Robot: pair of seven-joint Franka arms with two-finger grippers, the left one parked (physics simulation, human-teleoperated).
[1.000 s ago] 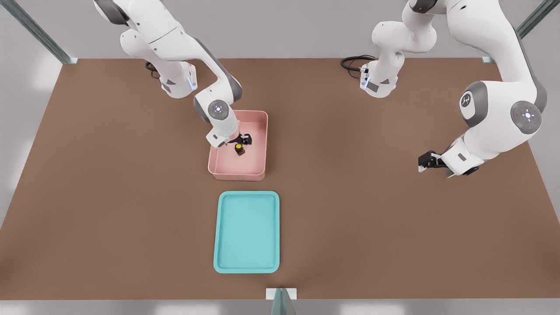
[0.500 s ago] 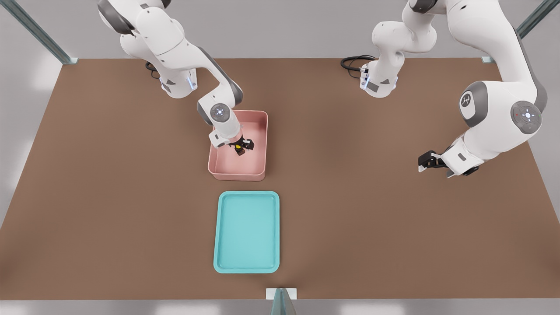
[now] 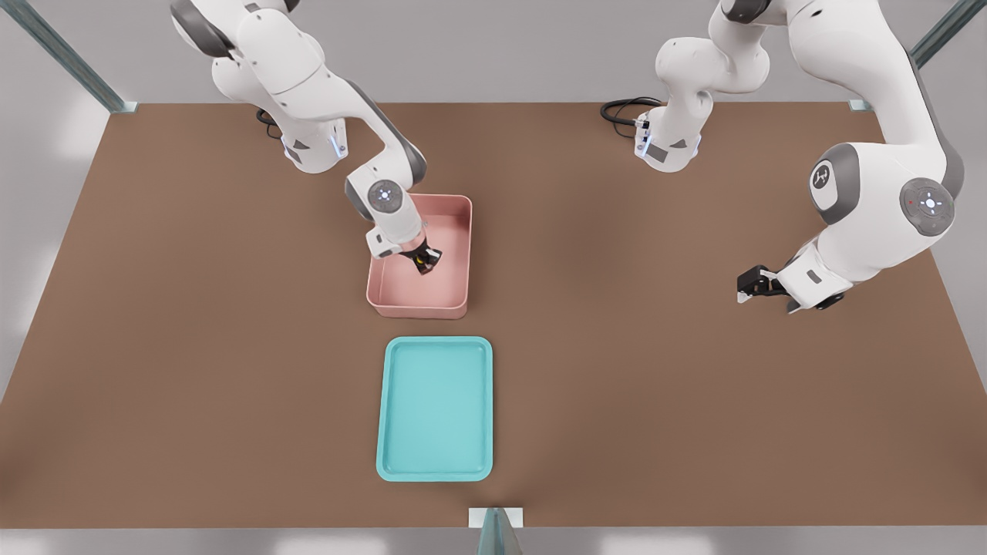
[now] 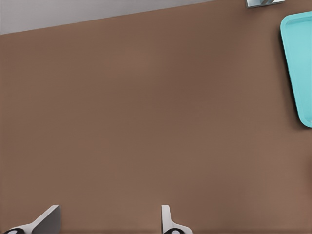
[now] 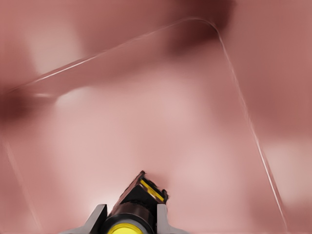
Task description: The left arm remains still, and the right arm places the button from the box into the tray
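Note:
The pink box (image 3: 418,310) stands mid-table. Inside it is the button (image 3: 421,263), a dark stub with a yellow cap, mostly hidden by my gripper (image 3: 423,261), which reaches down into the box. In the right wrist view the button (image 5: 134,202) sits between the two fingertips (image 5: 98,217), which press against its sides just above the box floor (image 5: 170,122); the gripper (image 5: 128,220) is shut on it. The teal tray (image 3: 436,408) lies on the table just in front of the box, nearer the camera, and its edge (image 4: 300,63) shows in the left wrist view.
The box's tall walls surround the gripper on all sides. The parked arm's gripper (image 3: 759,284) hangs over the table at the front view's right. A cable (image 3: 621,112) lies by the far arm base. Brown table (image 3: 193,347) extends around box and tray.
The gripper has come down from above the button to around it, turned a little, and its fingers have closed in on the button's sides.

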